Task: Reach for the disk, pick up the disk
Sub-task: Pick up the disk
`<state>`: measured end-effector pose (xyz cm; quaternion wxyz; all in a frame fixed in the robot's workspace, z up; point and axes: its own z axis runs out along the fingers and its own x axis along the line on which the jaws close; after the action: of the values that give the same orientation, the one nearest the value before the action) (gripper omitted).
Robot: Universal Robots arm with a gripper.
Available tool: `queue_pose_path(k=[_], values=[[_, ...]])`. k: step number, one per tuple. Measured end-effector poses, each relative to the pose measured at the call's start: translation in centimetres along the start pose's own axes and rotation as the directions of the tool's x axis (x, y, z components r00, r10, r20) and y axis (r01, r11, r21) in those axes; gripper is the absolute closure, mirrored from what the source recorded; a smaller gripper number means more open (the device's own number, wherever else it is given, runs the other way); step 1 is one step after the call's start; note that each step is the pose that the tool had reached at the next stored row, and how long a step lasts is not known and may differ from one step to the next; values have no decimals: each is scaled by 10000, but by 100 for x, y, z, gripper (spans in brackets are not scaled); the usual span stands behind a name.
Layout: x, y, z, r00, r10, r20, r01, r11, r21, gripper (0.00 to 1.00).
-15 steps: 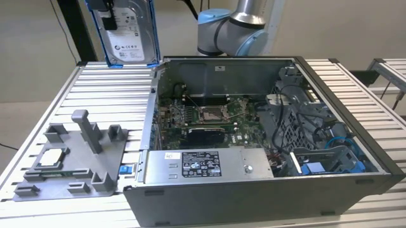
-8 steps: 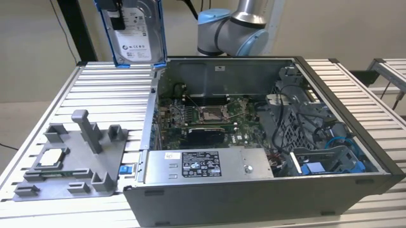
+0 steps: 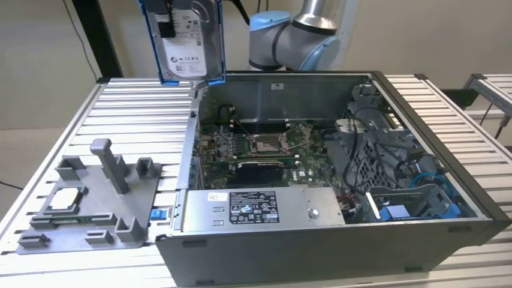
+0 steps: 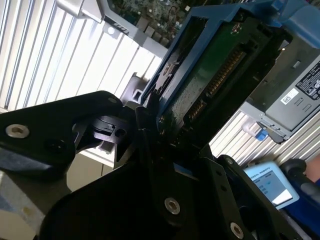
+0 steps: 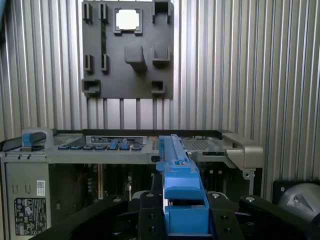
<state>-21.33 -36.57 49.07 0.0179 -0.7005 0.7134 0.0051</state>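
Observation:
The disk (image 3: 190,45) hangs upright high above the table, over the back corner of the open computer case on the exterior view's left. It is silver with a white label and blue rails. My gripper (image 3: 164,21) is shut on its upper part. In the second wrist view the disk (image 4: 210,75) shows its green circuit board inside a blue frame, clamped between the black fingers (image 4: 145,120) of the gripper (image 4: 165,127). In the first wrist view I see the disk (image 5: 175,165) edge-on as a blue rail rising from the gripper (image 5: 185,212).
The open computer case (image 3: 436,180) fills the table's middle, with a grey power supply box (image 3: 256,207) at its front. A grey fixture plate (image 3: 96,204) holding a small square chip (image 3: 66,201) lies on the slatted table (image 3: 136,120) at the exterior view's left. The arm's base (image 3: 292,36) stands behind the case.

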Motion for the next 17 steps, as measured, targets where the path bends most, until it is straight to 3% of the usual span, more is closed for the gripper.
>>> queue_pose_path(k=[17], values=[[-7, -495, 9, 10000, 0, 0, 0, 10000, -1, 100]])
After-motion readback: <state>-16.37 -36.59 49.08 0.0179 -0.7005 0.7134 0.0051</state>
